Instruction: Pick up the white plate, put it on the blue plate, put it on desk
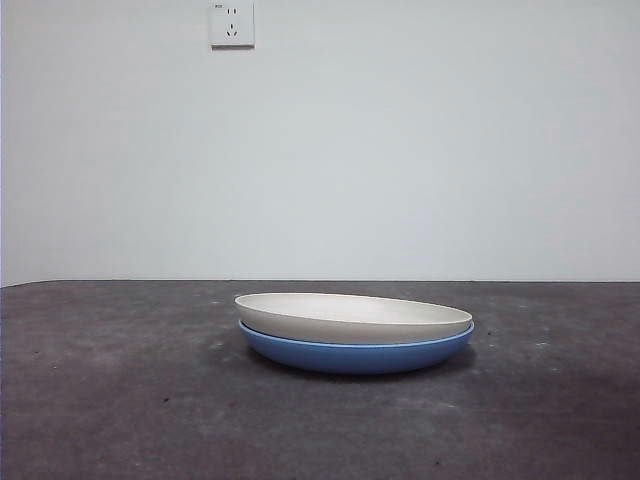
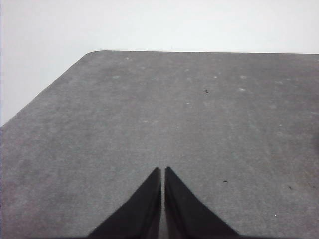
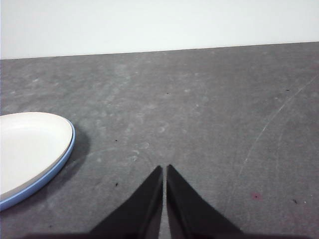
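Observation:
The white plate (image 1: 352,316) rests nested on top of the blue plate (image 1: 355,355), and the pair sits on the desk (image 1: 120,400) in the middle of the front view. In the right wrist view the white plate (image 3: 27,147) shows at the side with the blue plate's rim (image 3: 55,172) under it. My right gripper (image 3: 164,169) is shut, empty, and apart from the plates over bare desk. My left gripper (image 2: 162,171) is shut and empty too, above bare desk (image 2: 149,109) with no plate in its view. Neither arm shows in the front view.
A white wall with a power socket (image 1: 232,24) stands behind the desk. The desk's rounded far corner (image 2: 92,54) and its side edge show in the left wrist view.

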### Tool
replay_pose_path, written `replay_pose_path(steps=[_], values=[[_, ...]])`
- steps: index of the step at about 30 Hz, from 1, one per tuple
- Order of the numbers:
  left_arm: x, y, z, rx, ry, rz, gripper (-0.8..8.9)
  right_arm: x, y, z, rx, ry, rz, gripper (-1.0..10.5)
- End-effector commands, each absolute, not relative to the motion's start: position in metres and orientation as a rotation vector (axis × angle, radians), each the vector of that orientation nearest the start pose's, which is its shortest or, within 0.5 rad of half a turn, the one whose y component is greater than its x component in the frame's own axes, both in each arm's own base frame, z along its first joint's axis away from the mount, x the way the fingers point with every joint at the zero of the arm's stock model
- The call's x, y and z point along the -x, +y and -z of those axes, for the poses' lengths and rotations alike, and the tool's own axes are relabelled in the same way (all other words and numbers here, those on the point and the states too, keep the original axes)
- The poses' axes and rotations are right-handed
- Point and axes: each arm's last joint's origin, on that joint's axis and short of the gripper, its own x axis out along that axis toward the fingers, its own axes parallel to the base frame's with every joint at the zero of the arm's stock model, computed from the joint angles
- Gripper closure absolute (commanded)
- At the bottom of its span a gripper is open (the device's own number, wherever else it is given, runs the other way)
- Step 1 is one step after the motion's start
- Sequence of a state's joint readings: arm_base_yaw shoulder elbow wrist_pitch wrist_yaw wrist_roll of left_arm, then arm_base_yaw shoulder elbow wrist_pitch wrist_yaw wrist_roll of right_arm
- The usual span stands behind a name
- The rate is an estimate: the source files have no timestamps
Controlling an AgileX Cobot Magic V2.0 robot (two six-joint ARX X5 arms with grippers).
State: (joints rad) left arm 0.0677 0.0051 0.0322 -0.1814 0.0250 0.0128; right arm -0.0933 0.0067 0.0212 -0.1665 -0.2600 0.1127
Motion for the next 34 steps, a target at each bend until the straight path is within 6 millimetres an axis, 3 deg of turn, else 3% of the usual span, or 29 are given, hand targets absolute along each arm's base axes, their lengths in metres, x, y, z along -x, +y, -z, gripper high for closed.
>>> replay_pose_path(steps=[1, 34], values=[[-0.0954, 0.0059, -0.1493, -0.004, 0.179, -0.043, 8.00, -0.0954, -0.0015, -0.1523, -0.153, 0.157, -0.157, 9.4], [-0.0954, 0.0058, -0.1492, 0.032, 0.179, -0.046, 8.00, -0.0954, -0.0015, -0.1525, -0.152, 0.156, -0.157, 9.4]])
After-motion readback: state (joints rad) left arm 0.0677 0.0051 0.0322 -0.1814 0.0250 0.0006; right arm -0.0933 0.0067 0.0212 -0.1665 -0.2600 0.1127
